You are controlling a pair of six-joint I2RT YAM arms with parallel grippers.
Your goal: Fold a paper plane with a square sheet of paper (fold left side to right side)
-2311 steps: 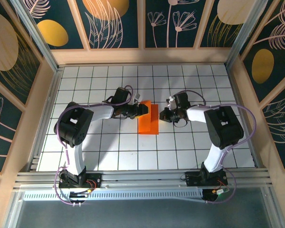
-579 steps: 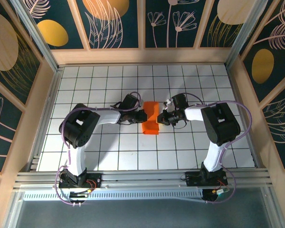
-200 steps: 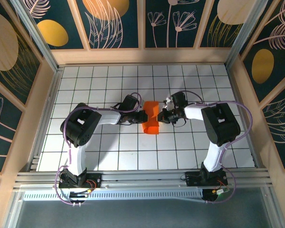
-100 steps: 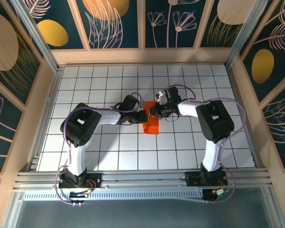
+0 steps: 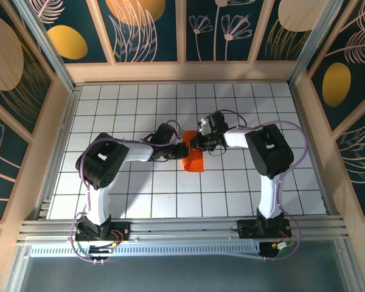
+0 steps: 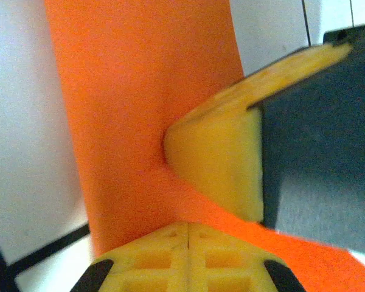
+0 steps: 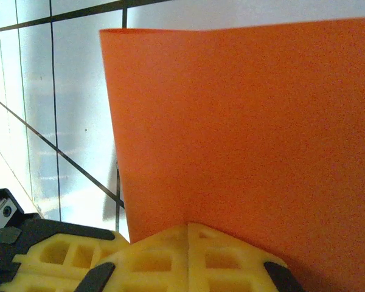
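The square sheet of paper (image 5: 195, 162) is bright orange and lies folded into a narrow band on the white grid table, with no pointed paper plane shape to it. My left gripper (image 5: 182, 149) is shut, its tips resting at the band's left edge. My right gripper (image 5: 194, 142) is shut too, reaching in from the right over the band's middle. In the left wrist view my shut left gripper (image 6: 188, 226) touches the paper (image 6: 128, 103), and a yellow finger (image 6: 218, 163) of the right gripper presses onto it. In the right wrist view the right gripper (image 7: 188, 227) meets the paper (image 7: 243, 128).
The white grid table (image 5: 140, 194) has open tiles around the paper. Wooden walls (image 5: 182, 72) close in the back and sides. Both arms' elbows (image 5: 100, 164) (image 5: 269, 149) flank the paper. Part of the left gripper (image 7: 30, 255) sits beside my right fingers.
The right gripper has swung left from the paper's right side onto its middle. The left gripper has held its place at the left edge. The band looks about as long as earlier.
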